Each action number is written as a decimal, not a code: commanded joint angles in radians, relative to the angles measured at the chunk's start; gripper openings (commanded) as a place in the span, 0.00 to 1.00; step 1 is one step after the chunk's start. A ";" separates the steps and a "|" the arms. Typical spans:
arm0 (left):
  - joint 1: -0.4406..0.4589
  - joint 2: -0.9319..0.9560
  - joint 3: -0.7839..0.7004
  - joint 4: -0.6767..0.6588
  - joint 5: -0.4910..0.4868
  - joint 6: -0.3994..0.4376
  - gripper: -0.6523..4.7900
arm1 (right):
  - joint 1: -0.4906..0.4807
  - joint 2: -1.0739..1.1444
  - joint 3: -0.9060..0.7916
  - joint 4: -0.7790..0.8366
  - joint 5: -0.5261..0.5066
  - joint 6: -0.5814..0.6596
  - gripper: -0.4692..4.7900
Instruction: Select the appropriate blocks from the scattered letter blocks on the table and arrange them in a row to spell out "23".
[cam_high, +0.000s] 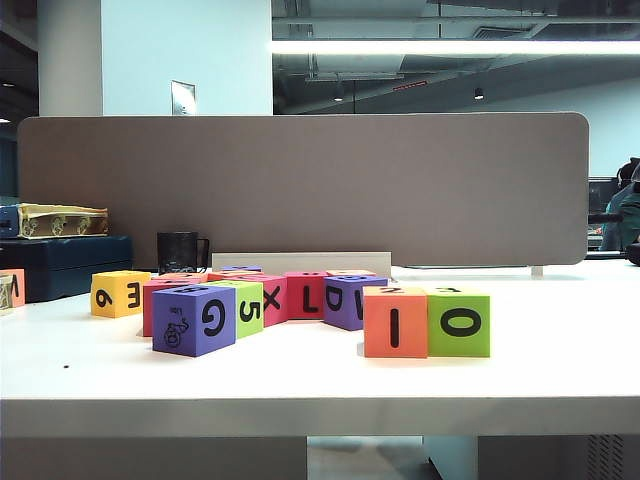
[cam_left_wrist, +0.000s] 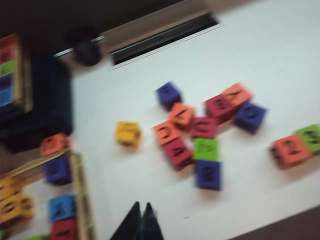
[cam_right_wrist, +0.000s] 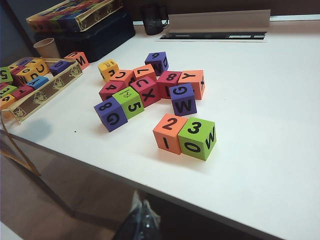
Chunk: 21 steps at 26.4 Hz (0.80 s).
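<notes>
**Pair set side by side, both arms clear of the blocks**

Orange block (cam_right_wrist: 170, 133) and lime green block (cam_right_wrist: 198, 138) standing touching on the white table (cam_right_wrist: 270, 115), apart from the scattered letter blocks (cam_right_wrist: 145, 87) and nearer the front edge. Placed that way, by all appearance, so the top faces read "2" then "3" from the robot's side; from the exterior view only the "I" and "O" fronts show, the digits lost on the foreshortened tops. Row looks complete.

Left gripper (cam_left_wrist: 141, 223) high above the table with nothing in it, fingers pressed together into one dark wedge. Right gripper (cam_right_wrist: 141, 220) hanging off the table's front edge, well back from the pair, fingertips likewise together and empty.

Left wrist view smeared by blur: only some characters on the cubes readable there. Neither arm visible in the exterior view. Cluster cubes overlapping one another from the front, several faces hidden. Tray of spare blocks (cam_right_wrist: 37, 82) cut off at the frame edge
</notes>
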<state>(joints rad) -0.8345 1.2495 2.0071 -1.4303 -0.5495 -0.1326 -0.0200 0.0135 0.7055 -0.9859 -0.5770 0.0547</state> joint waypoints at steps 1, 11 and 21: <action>0.000 -0.153 -0.212 0.047 -0.176 -0.081 0.11 | 0.000 -0.010 0.003 0.010 -0.002 0.001 0.09; 0.000 -0.606 -0.869 0.390 -0.137 -0.085 0.11 | 0.000 -0.010 0.003 0.010 -0.002 0.001 0.09; 0.000 -0.698 -1.141 0.597 -0.019 -0.085 0.11 | 0.000 -0.010 0.003 0.010 -0.002 0.001 0.09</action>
<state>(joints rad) -0.8345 0.5522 0.8818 -0.8909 -0.5953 -0.2176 -0.0200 0.0139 0.7059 -0.9855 -0.5770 0.0547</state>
